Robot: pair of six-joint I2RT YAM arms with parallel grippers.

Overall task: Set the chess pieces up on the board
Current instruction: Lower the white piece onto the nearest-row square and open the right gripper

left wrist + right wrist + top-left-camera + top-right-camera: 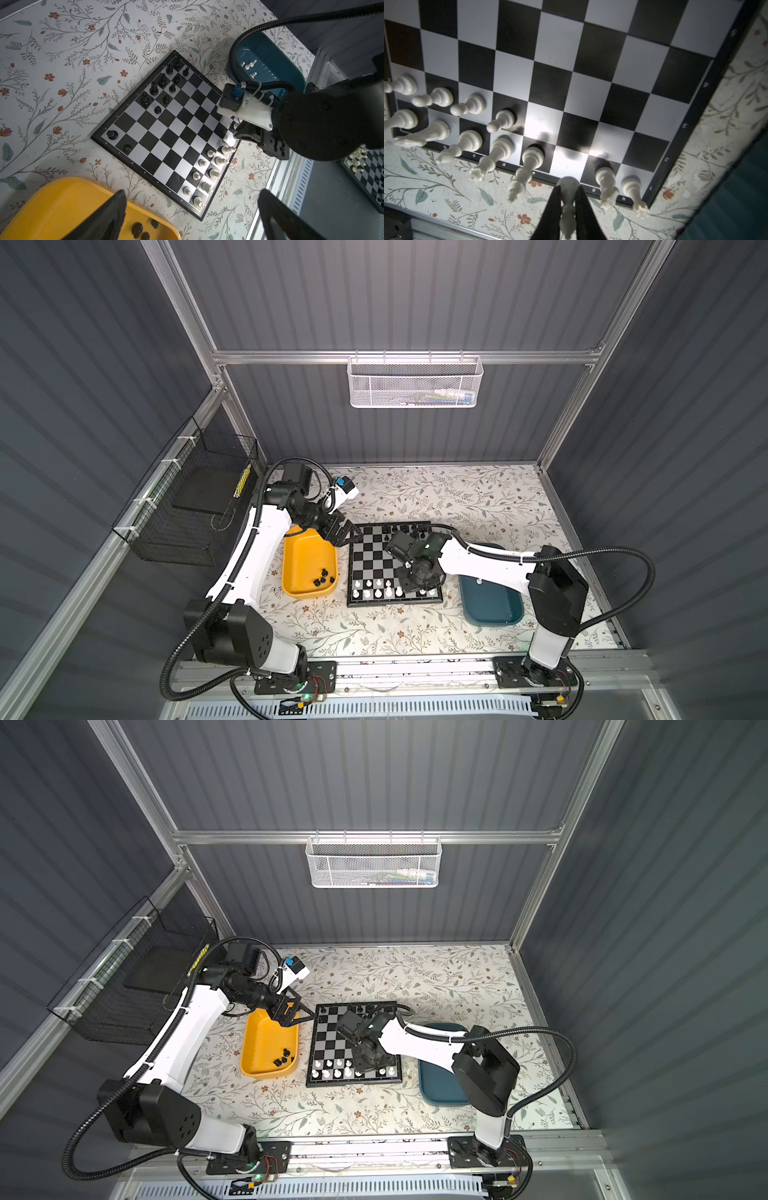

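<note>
**Right jaws pinching a white piece, left jaws wide open**

Your right gripper (pixel 569 189) has its jaws clamped on a white piece (pixel 568 207). It's held just above the near rim of the board (pixel 571 62), over the one gap in the near row. Your left gripper (pixel 348 537) hangs with its jaws spread wide apart and nothing between them. It's over the far end of the yellow tray (pixel 307 560), just beside the board's far-left corner.

Counts for you:
- **White on the board:** eleven white pieces (pixel 211 153) stand at the near end, seven in the near row and four pawns in the next.
- **Black on the board:** twelve black pieces (pixel 154 88) stand at the far end, six and six.
- **Yellow tray:** a little clump of black ones sits at its near end, three or four, can't tell which.
- **Teal tray:** the teal tray (pixel 494 610), right of the board, has a few loose white ones, too small to count.
</note>
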